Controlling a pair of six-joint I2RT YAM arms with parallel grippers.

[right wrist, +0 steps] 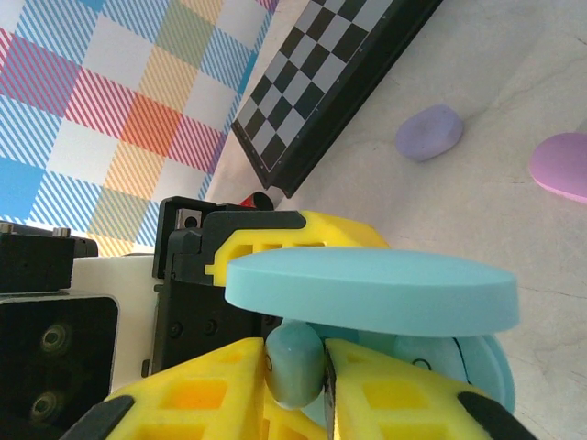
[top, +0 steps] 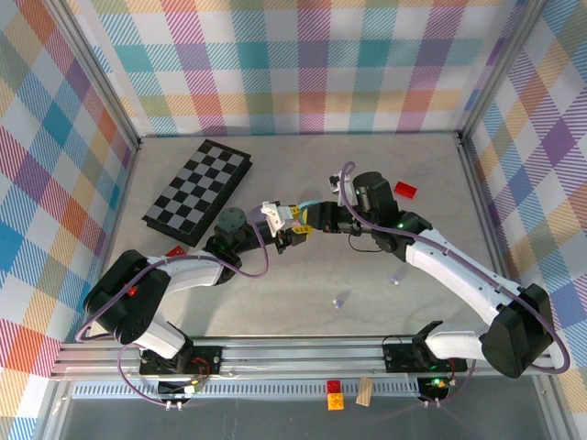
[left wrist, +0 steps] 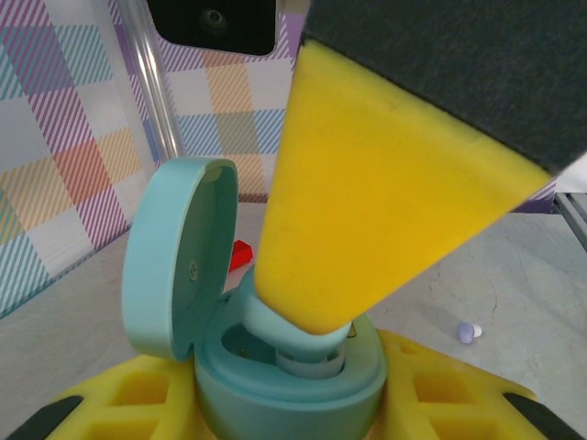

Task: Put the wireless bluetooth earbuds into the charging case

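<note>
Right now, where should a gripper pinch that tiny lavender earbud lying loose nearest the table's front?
Probably across its narrow sides, coming straight down from above. The lavender earbud lies flat on the table with bare surface all round, so there's room to close on either side. It's too small here to tell where its stem points.
</note>
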